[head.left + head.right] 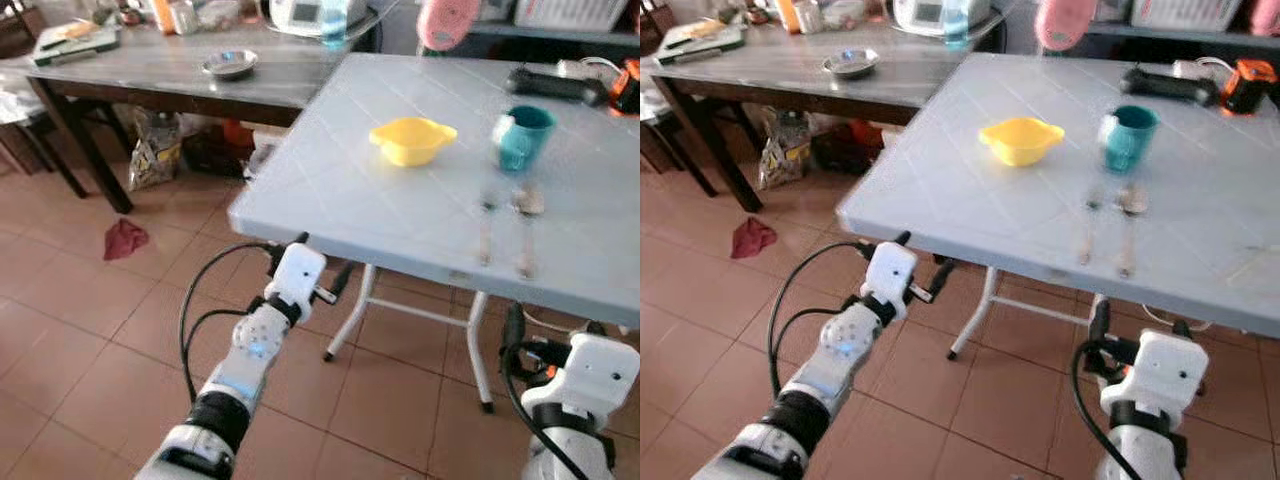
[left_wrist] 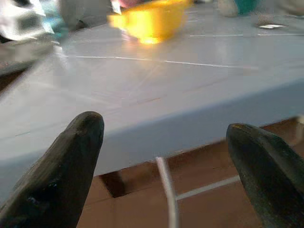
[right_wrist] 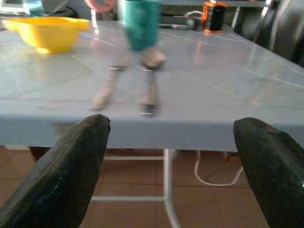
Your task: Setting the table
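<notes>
Grey tabletop edge sits just ahead of both jaws, spread wide and empty; I judge approach underway, next reaching the cutlery ahead of the right gripper.

text: none legible | labels: perhaps on far-table clutter, too blurred

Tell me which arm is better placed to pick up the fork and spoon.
Right, probably. The right end effector hangs open just short of the table edge, above the height of its top, directly in front of the fork and spoon. The left end effector sits toward the table's corner.
</notes>
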### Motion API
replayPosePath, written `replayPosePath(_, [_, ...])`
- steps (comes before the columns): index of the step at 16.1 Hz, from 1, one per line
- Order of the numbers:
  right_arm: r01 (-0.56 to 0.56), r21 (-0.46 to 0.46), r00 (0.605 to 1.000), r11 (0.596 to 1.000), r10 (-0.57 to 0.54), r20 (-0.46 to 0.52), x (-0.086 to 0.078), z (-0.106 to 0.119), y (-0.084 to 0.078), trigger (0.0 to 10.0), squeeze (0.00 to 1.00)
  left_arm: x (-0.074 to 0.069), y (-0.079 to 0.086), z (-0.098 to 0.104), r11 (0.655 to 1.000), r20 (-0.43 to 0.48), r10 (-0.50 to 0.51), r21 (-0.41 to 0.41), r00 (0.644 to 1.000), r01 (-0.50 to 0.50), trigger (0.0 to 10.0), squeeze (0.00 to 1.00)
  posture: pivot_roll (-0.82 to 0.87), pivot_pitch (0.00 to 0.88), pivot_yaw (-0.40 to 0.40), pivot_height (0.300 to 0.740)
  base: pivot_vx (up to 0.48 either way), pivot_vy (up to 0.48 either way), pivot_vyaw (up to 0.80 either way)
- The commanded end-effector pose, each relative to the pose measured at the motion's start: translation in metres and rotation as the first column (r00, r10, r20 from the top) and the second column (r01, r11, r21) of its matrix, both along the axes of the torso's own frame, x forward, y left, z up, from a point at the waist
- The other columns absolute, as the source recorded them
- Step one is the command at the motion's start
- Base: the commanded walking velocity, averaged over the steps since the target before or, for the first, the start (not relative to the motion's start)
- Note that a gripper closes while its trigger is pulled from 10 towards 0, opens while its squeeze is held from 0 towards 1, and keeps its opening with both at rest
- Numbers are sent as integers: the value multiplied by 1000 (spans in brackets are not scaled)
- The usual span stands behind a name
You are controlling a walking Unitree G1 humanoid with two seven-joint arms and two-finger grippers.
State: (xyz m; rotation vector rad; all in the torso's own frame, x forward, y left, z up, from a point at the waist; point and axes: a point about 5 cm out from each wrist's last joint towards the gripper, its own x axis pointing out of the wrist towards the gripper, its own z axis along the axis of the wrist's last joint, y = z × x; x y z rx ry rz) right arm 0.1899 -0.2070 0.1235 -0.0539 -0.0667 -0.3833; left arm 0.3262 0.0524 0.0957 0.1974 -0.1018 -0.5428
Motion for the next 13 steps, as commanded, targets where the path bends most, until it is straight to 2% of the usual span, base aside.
replayPosePath(1, [15, 1, 1000, 1000, -15, 11, -2, 4, -2, 10000, 0, 1, -3, 2, 1000, 14, -9, 7, 1000, 9, 10000, 0, -165, 82, 60, 714, 0, -315, 0])
replayPosePath(5, [21, 0, 1000, 1000, -21, 13, -1, 4, -2, 10000, 0, 1, -4, 3, 1000, 15, -12, 9, 1000, 12, 10000, 0, -166, 78, 63, 714, 0, -308, 0])
replayPosePath(10, [12, 29, 1000, 1000, -13, 24, 11, -7, 4, 10000, 0, 0, -11, -6, 1000, -9, 5, 24, 1000, -5, 10000, 0, -154, 65, 60, 714, 0, 0, 0])
replayPosePath(11, [25, 24, 1000, 999, -25, 17, 12, -11, 5, 10000, 0, -1, -12, -8, 1000, -14, 0, 23, 1000, 0, 10000, 0, -153, 67, 60, 714, 0, 0, 0])
replayPosePath(12, [64, 15, 997, 998, -64, -31, 11, -28, 7, 10000, 0, -6, -17, -13, 999, -12, -25, 43, 1000, 25, 10000, 0, -147, 90, 68, 714, 0, 0, 0])
replayPosePath(13, [66, 17, 997, 998, -65, -47, 9, -34, 10, 10000, 0, -8, -20, -12, 998, 9, -48, 45, 999, 47, 10000, 0, -143, 97, 70, 714, 0, 0, 0])
